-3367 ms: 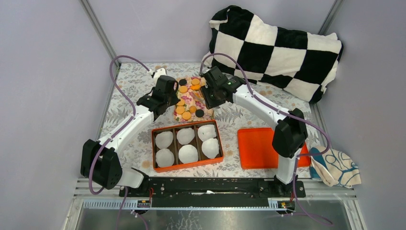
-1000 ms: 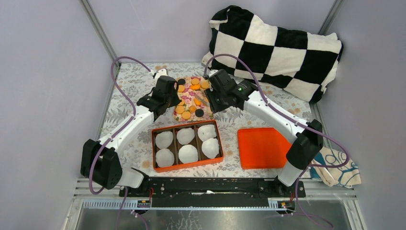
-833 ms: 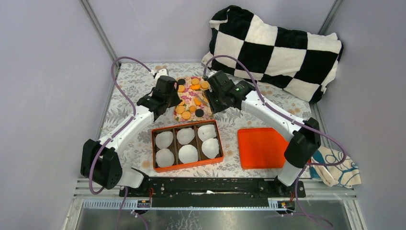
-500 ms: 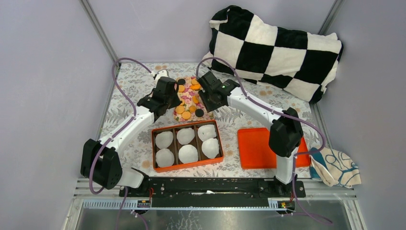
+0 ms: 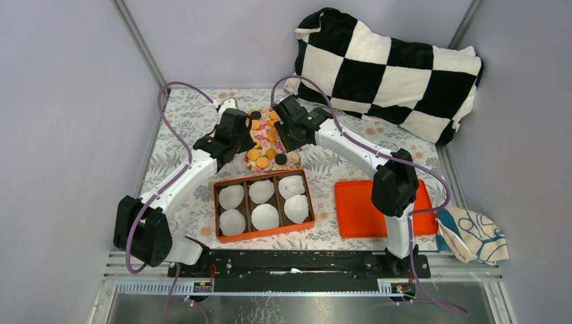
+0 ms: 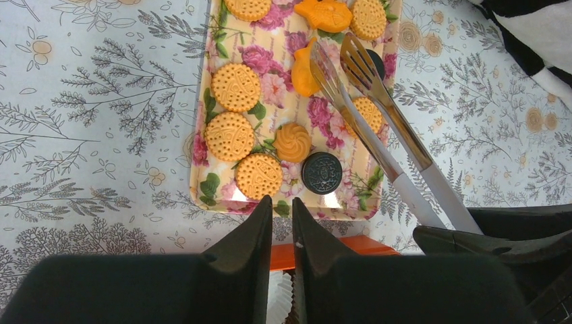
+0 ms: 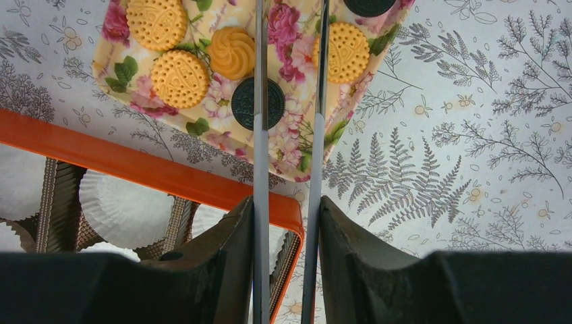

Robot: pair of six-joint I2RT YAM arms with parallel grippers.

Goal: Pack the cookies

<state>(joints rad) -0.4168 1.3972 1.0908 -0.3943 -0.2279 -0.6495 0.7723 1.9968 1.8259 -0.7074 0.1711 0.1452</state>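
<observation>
gripping tongs (image 7: 260, 135), right fingers (image 7: 229, 270) hover near cookies (image 6: 235, 86) on floral tray (image 6: 273, 91); left fingers (image 6: 253, 236) clenched; cups (image 5: 265, 216) fill box (image 5: 217, 209).

No lettering, label or number reads anywhere in view; the embossed pattern on the cookies (image 6: 235, 86) is too fine to decipher.

Orange, black cookies (image 6: 235, 86); pink-floral, apparently cream tray (image 6: 266, 64).
</observation>
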